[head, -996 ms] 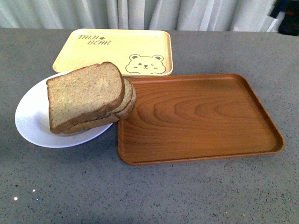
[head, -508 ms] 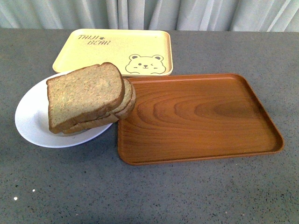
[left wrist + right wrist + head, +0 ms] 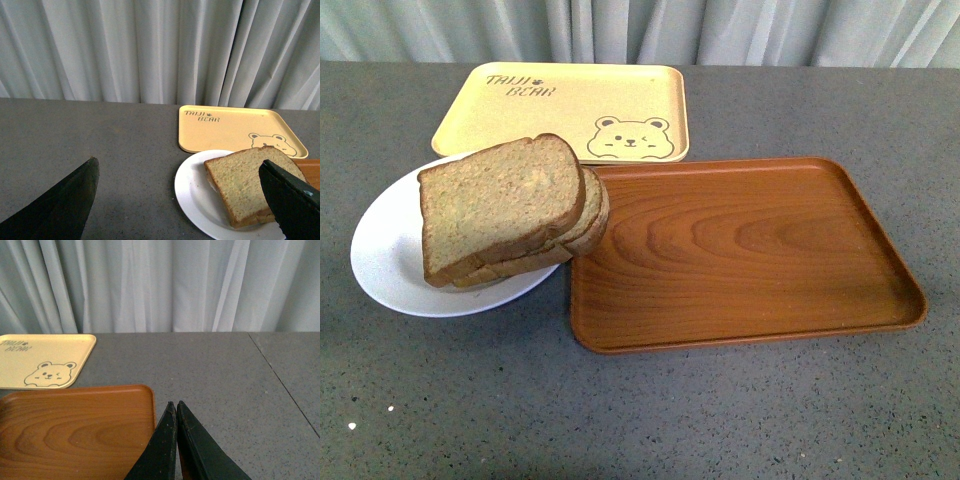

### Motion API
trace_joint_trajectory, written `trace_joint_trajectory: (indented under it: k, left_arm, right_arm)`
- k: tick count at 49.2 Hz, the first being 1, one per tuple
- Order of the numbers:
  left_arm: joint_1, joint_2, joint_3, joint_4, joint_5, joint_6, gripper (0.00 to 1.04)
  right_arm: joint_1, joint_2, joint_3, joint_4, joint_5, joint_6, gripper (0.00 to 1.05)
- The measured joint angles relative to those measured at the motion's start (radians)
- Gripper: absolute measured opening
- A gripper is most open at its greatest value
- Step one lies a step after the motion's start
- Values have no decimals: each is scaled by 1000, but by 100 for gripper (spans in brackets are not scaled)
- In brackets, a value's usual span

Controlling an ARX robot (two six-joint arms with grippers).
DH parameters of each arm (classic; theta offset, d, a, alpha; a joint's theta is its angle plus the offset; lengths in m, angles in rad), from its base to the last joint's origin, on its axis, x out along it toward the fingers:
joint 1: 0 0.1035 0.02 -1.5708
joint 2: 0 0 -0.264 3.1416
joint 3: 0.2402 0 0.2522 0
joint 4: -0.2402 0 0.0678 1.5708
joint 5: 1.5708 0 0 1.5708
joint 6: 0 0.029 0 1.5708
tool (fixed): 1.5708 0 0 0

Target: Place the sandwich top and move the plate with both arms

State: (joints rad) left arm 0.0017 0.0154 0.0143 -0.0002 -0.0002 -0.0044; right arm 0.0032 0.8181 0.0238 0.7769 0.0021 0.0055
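Three views of a grey table. In the front view, the sandwich top [image 3: 500,205], a thick slice of brown speckled bread, lies tilted on another slice, and the stack sits on the right side of the round white plate [image 3: 385,255]. The plate is at the left of the table, just beside a brown wood-grain tray [image 3: 750,250] that holds nothing, with a yellow bear tray [image 3: 560,105] behind both. Neither arm shows here. A dark shape that stood in the far right corner a second ago is gone, and the bread and plate lie almost as they did then. That suggests the placing is done and the plate's move has not begun. In the left wrist view, the left gripper [image 3: 177,162] hangs above the table near the plate, its two dark fingers spread wide and holding nothing. One finger stands in front of the bread's edge and the other over bare table. In the right wrist view, the right gripper [image 3: 175,405] has its fingers pressed together, with nothing between them, above the near corner of the wooden tray and well away from the plate.
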Motion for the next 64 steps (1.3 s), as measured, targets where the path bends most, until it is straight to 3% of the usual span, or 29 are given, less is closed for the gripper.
trace_joint_trajectory:
  k: [25,64]
  left_arm:
    - [0,0,0,0,0,0,96]
    - [0,0,0,0,0,0,96]
  right_arm:
    - [0,-350,-2,-314,-2,0,2]
    - [0,-620,-2,-578,-2,0,2]
